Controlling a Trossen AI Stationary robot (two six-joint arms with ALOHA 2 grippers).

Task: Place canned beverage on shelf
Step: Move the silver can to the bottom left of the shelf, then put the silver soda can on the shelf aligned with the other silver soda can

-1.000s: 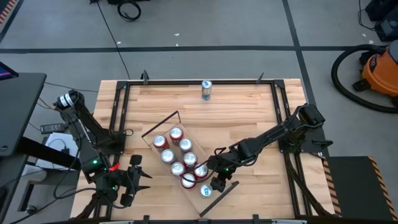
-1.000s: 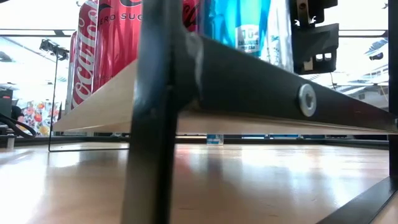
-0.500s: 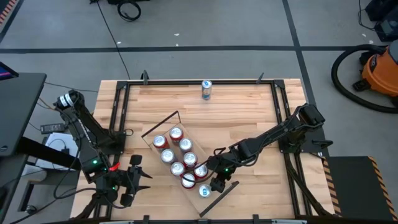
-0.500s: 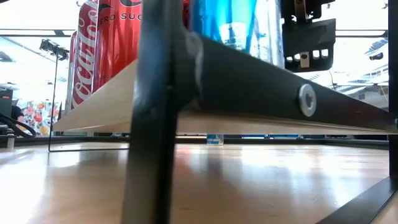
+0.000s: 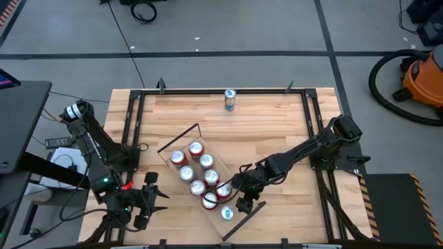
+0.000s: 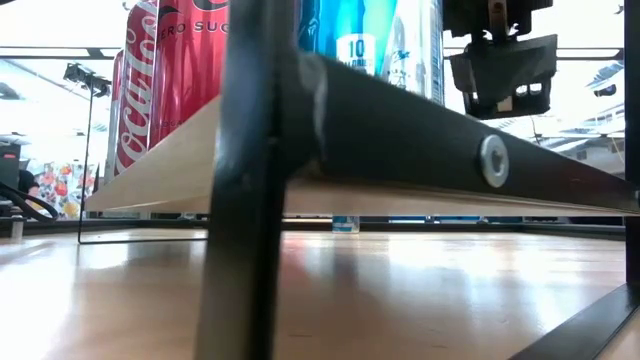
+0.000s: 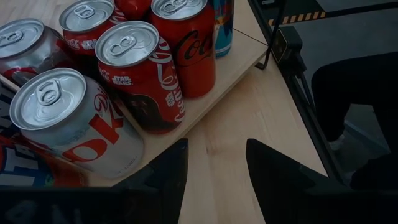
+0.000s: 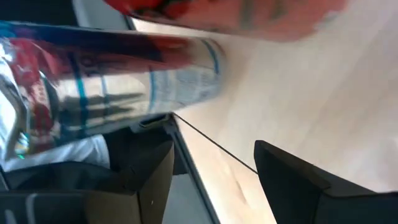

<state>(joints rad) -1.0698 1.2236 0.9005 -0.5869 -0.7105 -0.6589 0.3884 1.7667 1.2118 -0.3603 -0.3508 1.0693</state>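
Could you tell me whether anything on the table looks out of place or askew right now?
One blue can stands alone by the table's far edge, away from the cans on the shelf. The shelf itself lies diagonally across the tabletop. Nothing looks spilled or tipped.

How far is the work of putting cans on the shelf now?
Done: red cans and a blue can stand on the shelf. In hand: nothing; the right hand, partly open, is beside that blue can. Remaining: one can stands alone at the table's far edge. The left hand waits at front left.
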